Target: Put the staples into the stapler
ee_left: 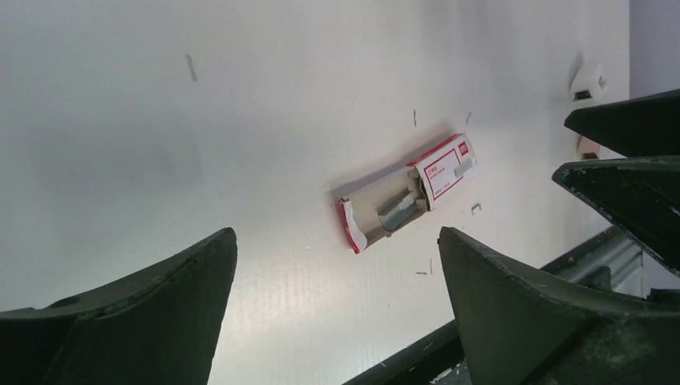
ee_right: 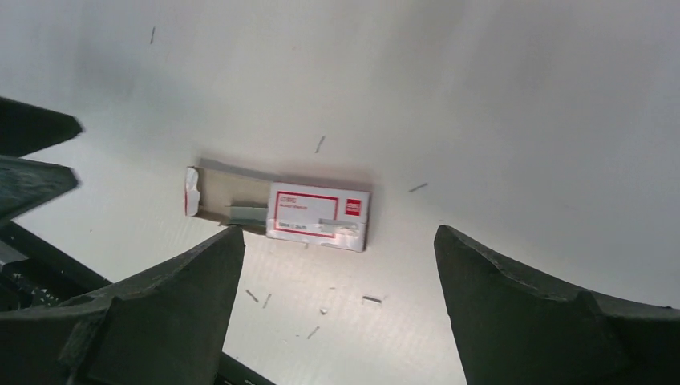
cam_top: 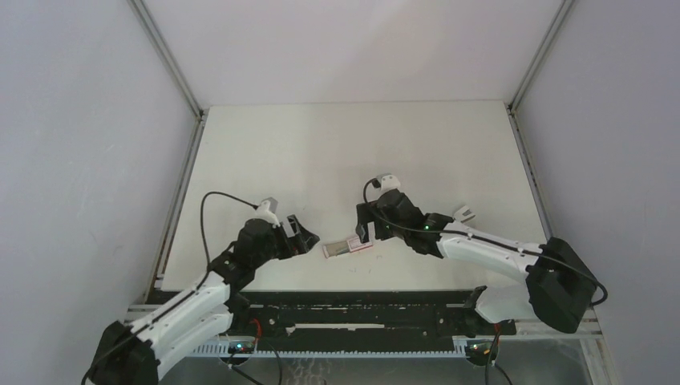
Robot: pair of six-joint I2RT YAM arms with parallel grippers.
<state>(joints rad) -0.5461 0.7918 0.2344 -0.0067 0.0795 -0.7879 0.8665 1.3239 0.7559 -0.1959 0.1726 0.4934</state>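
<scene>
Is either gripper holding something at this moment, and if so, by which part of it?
Nothing is held. The left gripper and the right gripper are both open, and the staple box lies free on the table between them.

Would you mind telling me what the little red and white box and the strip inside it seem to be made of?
The box looks like thin printed cardboard, matt, its end flap bent. The strip is probably metal staples: grey, with a dull sheen.
</scene>
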